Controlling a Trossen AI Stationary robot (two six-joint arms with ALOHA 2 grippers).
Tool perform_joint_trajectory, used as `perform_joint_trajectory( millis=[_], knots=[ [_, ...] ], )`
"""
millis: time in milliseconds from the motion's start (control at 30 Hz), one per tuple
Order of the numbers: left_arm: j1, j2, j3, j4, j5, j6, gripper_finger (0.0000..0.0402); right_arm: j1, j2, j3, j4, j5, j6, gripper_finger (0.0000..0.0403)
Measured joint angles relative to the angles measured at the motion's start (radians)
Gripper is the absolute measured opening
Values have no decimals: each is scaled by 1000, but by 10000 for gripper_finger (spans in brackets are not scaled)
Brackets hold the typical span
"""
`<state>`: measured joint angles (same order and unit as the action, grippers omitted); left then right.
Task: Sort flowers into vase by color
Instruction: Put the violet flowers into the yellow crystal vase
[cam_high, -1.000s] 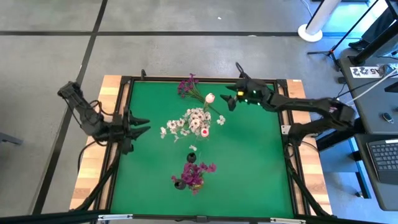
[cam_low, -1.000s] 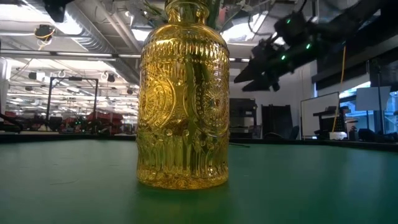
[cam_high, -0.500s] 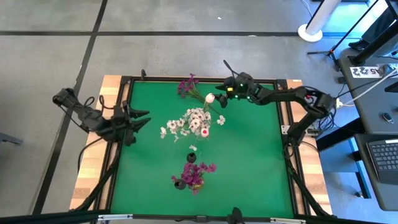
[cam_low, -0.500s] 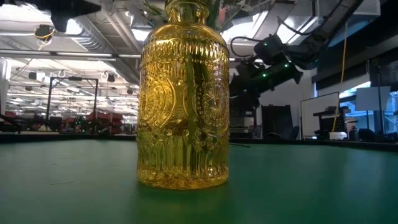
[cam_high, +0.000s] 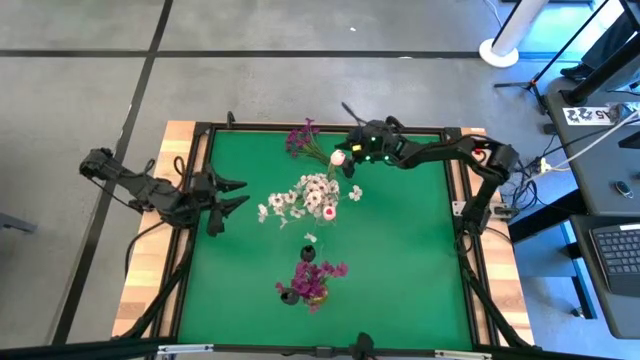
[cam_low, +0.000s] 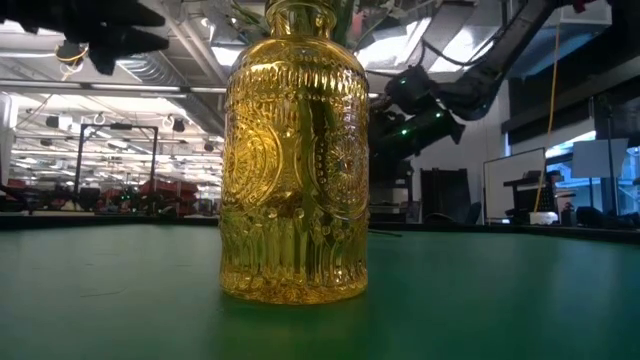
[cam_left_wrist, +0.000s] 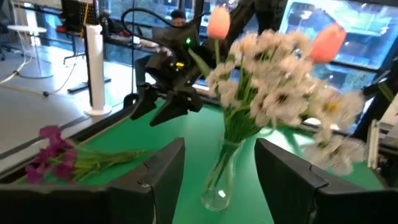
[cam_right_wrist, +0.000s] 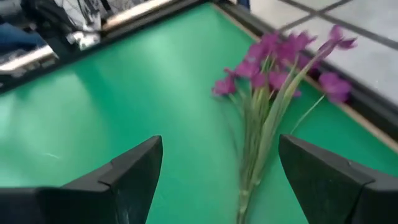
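Right gripper (cam_high: 347, 112) near the far edge of the green table (cam_high: 400, 260), fingers spread wide, nothing held, poised just beside a loose magenta sprig (cam_high: 303, 138) lying flat on the mat close to the far edge; same sprig (cam_right_wrist: 273, 93) dead ahead between the open fingers in the right wrist view. Left gripper (cam_high: 238, 193) at the left edge, only part open and empty, aimed at the clear vase (cam_left_wrist: 222, 171) mid-table. Clear vase already packed with white blossoms (cam_high: 312, 193) plus a pale tulip (cam_high: 338, 157). Second vase, amber glass (cam_low: 294, 150), near the front edge, holding more magenta flowers (cam_high: 318, 277). Likely next step: pick the loose sprig, carry to the amber vase. Handling, as a guess: very light, thin floppy stems, blossom end heavier so likely to droop and swing; stems lying flush on the mat, so hard to get under. Best hold probably across the bundled green stems around mid-length, below the blossoms, not on the petals. Risk: splaying the stems or grabbing only a few.
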<state>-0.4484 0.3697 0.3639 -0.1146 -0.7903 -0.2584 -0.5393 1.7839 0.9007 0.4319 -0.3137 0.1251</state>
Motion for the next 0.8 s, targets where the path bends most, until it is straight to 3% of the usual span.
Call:
perform_joint_trajectory(
  millis=[333,800],
  knots=[
    [56,-6,-47,68,76,-38,191,5,120,116,-223,116,-2,319],
    [58,-6,-47,80,75,-48,191,73,138,142,-317,260,-45,319]
  ],
)
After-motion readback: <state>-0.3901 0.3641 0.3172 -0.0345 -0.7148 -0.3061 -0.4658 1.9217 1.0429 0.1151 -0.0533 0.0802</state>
